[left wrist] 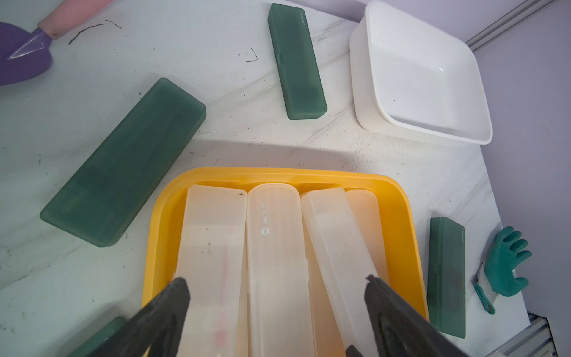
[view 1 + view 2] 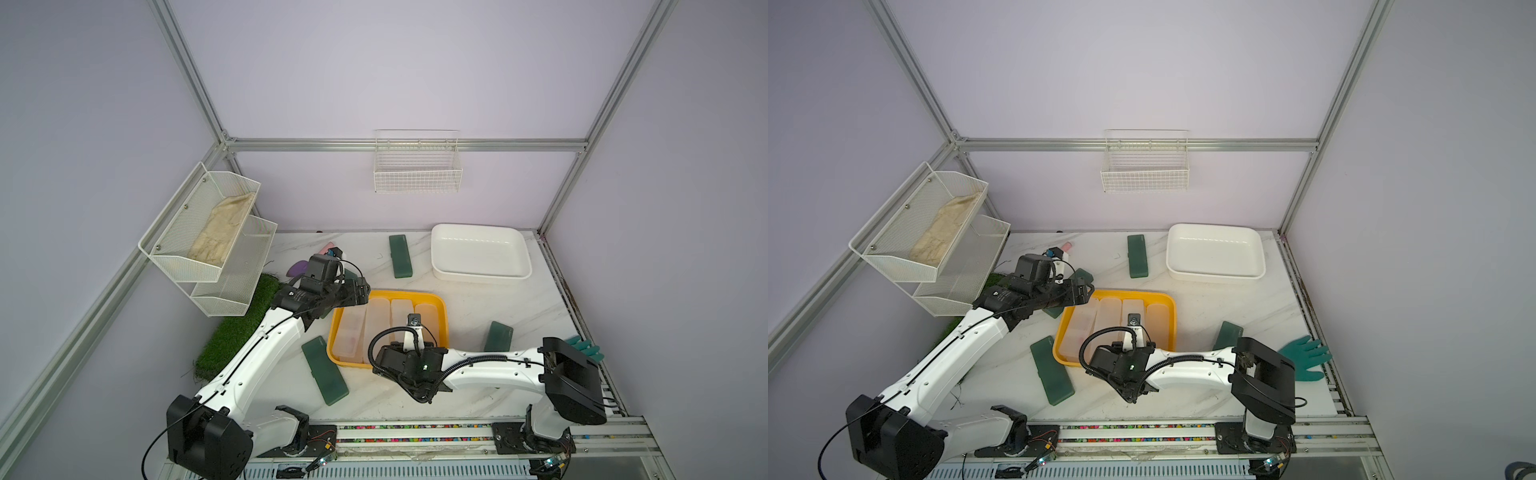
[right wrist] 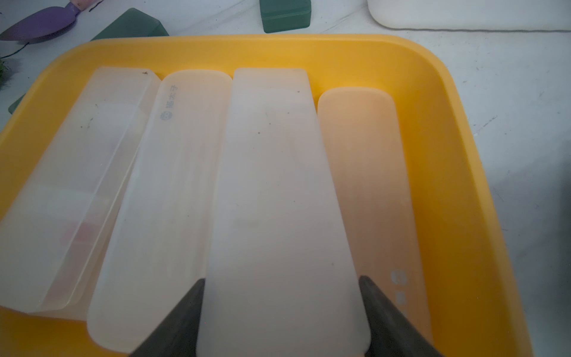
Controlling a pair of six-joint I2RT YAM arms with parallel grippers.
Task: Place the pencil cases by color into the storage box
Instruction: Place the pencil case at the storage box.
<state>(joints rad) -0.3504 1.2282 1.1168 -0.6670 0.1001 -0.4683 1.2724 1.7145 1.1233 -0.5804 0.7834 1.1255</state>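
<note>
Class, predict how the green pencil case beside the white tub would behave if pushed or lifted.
The green pencil case is probably stiff: boxy moulded shell. Lying flat on the smooth tabletop, it likely slides rather than rolls or tips.

The left tool [image 1: 276, 279] is hanging, jaws wide, over four frosted pencil cases [image 1: 278, 247] in the yellow storage box [image 1: 278, 174]; green cases [image 1: 123, 163] are lying outside.

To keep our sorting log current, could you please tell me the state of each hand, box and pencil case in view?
left hand, open, empty.
right hand, shut on a frosted case in the yellow box.
yellow box, holds four frosted cases.
white box, empty.
green cases, four, closed, flat on the table.
</note>
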